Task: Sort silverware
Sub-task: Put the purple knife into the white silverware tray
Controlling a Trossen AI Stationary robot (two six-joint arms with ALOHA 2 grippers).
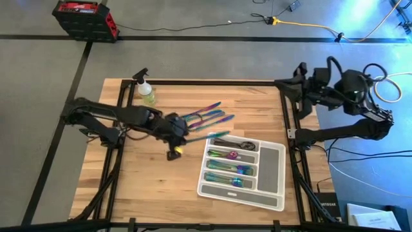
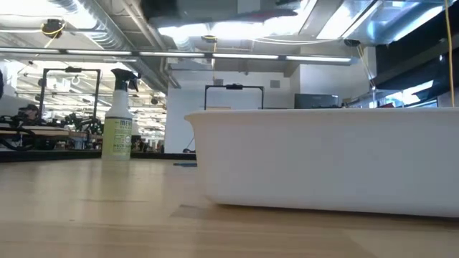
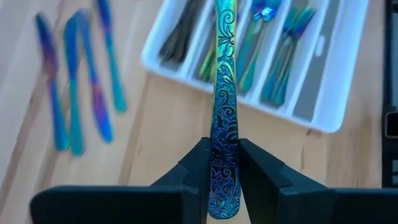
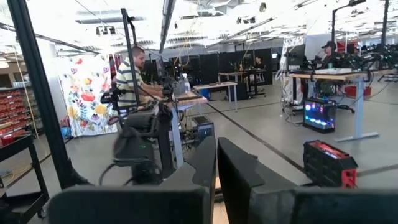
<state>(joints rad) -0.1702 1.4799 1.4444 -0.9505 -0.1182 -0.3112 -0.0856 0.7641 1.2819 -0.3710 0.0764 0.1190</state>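
From above, left gripper [image 1: 177,129] out over mid-table, pinching one iridescent piece [image 1: 207,136] whose free end reaches toward the white tray [image 1: 271,169] just beyond the fingertips. Loose silverware [image 1: 209,116] fanned on the wood just beside the claw, on its far side toward the spray bottle [image 1: 147,94], which stands near the table's back edge. More rainbow pieces [image 1: 230,169] lying in the tray's narrow compartments, a dark piece [image 1: 235,144] in the slot nearest the claw; long side compartment bare. Right gripper [image 1: 299,72] parked off the table's far right corner, well apart from everything, folded back by its frame. At table height, left claw just a dark blur at the top edge; the tray's white wall [image 2: 323,158] filling the foreground and the spray bottle [image 2: 118,122] upright farther back on the wood. Past the left wrist, both dark fingers [image 3: 193,165] pressed against an engraved rainbow handle [image 3: 224,112], gripped low near its end, shaft running straight ahead over the tray rim [image 3: 249,93]. Four loose pieces [image 3: 81,81] lying side by side on the wood off to one side of the claw; sorted pieces [image 3: 273,50] beyond in the tray slots. Past the right wrist, fingers [image 4: 199,165] pressed close together with only a sliver between, nothing held; workshop beyond, with a person in a striped shirt [image 4: 130,74] at a bench.
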